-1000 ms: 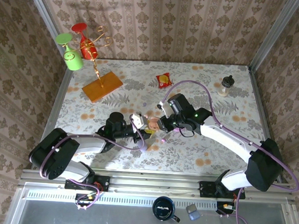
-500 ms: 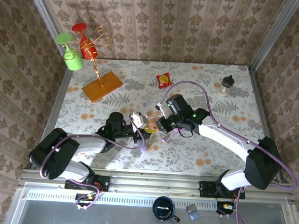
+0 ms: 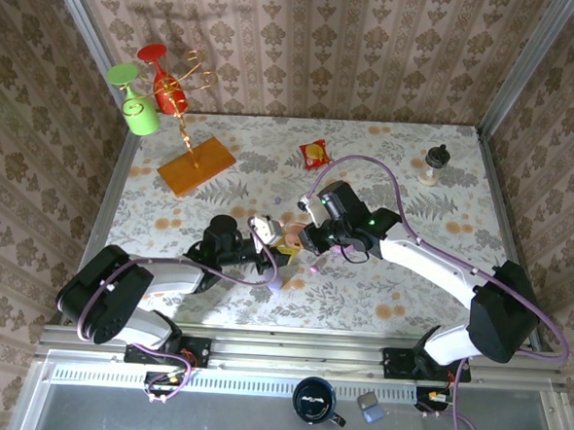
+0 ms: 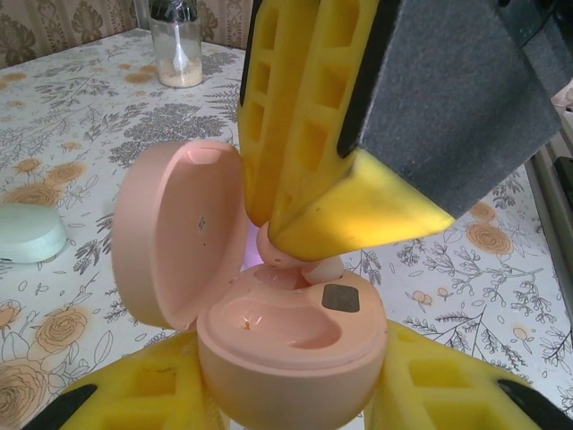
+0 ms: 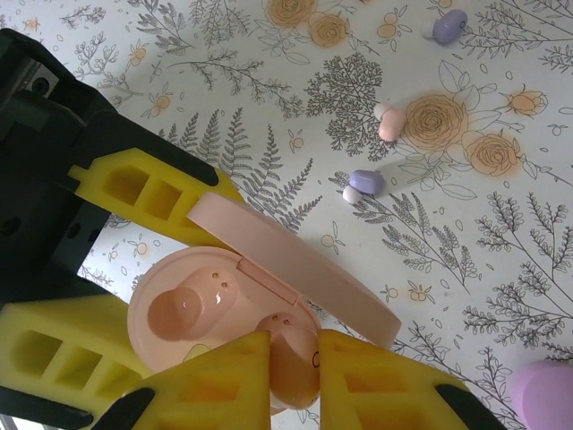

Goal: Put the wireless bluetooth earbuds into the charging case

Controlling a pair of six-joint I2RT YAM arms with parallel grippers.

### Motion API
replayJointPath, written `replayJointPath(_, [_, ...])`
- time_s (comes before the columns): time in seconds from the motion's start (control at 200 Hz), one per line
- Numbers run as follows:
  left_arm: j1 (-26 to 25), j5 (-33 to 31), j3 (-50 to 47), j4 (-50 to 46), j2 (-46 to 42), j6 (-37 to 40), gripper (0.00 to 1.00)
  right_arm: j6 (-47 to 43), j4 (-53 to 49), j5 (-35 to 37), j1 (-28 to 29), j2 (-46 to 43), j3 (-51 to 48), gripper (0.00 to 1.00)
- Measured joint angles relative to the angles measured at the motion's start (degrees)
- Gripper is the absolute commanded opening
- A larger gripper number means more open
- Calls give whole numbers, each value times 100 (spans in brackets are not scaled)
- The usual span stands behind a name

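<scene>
- Holding the open pink case (image 4: 295, 345) by its base in the left gripper (image 4: 286, 408), bottom centre of the left wrist frame. Clamped on it from both sides, with the lid (image 4: 166, 237) swung up to the left.
- Pinching one pink earbud (image 5: 291, 345) in the right gripper (image 5: 295, 376), bottom centre of the right wrist frame. Closed tight on it, with the bud's end poking out toward the case.
- Meeting mid-frame in the top view, over the bench (image 3: 408, 300), a little way up-frame from the arm bases.
- Step in hand, by judgement: seating this earbud. Poised at the far rim of the case's inner face; cannot tell whether touching or just above.
- Apparently nothing yet in the well (image 4: 269, 330) nearer the left wrist camera, so probably a second bud to fetch afterwards.
- Next move, by judgement: ease straight down and turn the bud to match its hollow. Keep the case steady and let go only once it is seated. Watch for knocking the lid or catching the bud on the rim.
- Farther out: loose earbuds (image 5: 365, 182), purple and pink, scattered toward the upper right of the right wrist frame, well apart from the case.
- Also a purple case (image 5: 544, 399) at that frame's lower right corner, and a green case (image 4: 27, 235) at the left edge of the left wrist frame.
- Farthest: a jar (image 3: 433, 166) at the upper right of the bench in the top view.
</scene>
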Motion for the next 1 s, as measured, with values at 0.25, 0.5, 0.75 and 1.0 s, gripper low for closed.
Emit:
replayJointPath(0.25, [0,24,0,142,42,-131,21,-24,35,-85,0,-4,-17,20])
replayJointPath(0.5, [11,44,0,181,39,-214,21,-107,33,-87,9,-35,-20,39])
replayJointPath(0.75, [273,116,-42,844,11,-457,20,-11,455,-109,-15,-859,-568,52])
replayJointPath(1.0, [1016,20,-601,1740,-385,-942,21,726,1764,-446,-448,-1670,-1469,54])
